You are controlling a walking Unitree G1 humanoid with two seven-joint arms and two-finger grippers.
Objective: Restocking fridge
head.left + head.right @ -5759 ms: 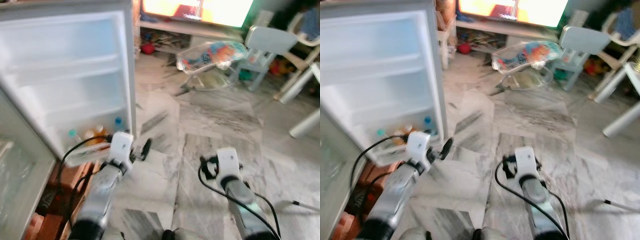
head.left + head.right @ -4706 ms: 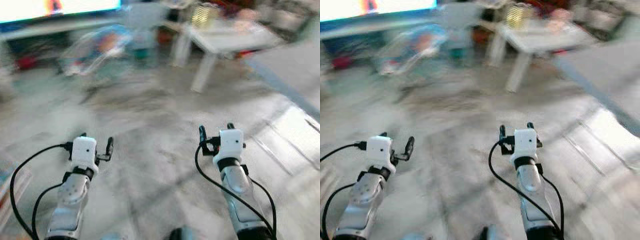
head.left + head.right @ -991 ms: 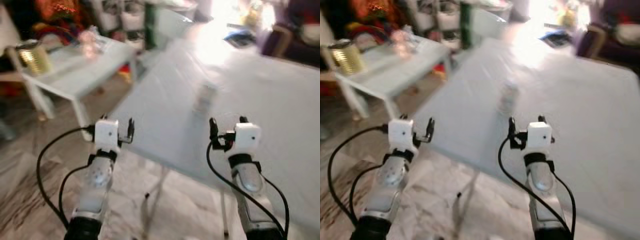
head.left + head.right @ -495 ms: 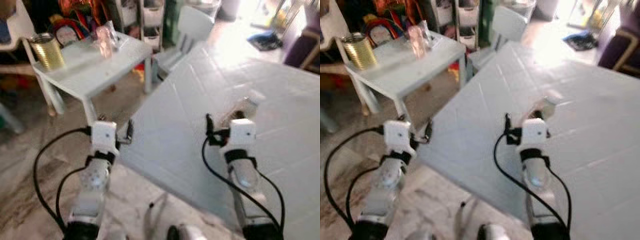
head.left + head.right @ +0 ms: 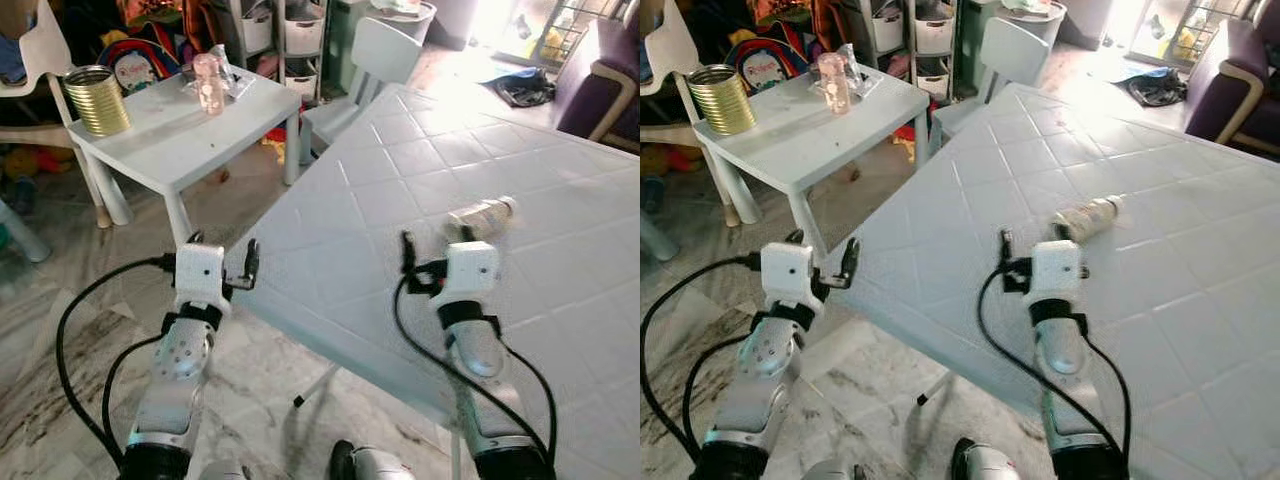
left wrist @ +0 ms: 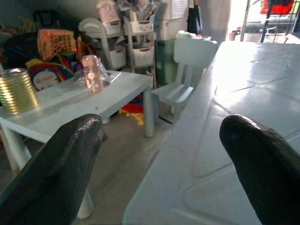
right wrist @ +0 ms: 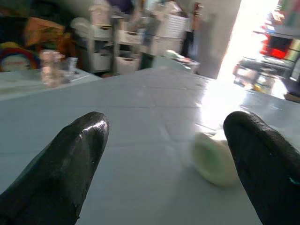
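A small pale bottle (image 5: 480,213) lies on its side on the big white quilted table (image 5: 560,300). My right gripper (image 5: 437,242) hovers over the table just short of the bottle, open with nothing between its fingers. In the right wrist view the bottle (image 7: 213,158) lies close ahead, beside one black finger (image 7: 267,161). My left gripper (image 5: 222,250) is open and empty, held off the table's near-left corner over the floor. Its wrist view looks along that table's edge (image 6: 187,178).
A low white side table (image 5: 180,140) at the far left carries a gold can (image 5: 97,99) and a pink bottle (image 5: 208,82). A small white chair (image 5: 370,60) stands behind it. Marbled floor (image 5: 60,330) lies on the left; toys and drawers line the back.
The camera has swung from the open fridge round to the white table and steadied. Over the last second the right gripper has come nearer to the lying bottle.
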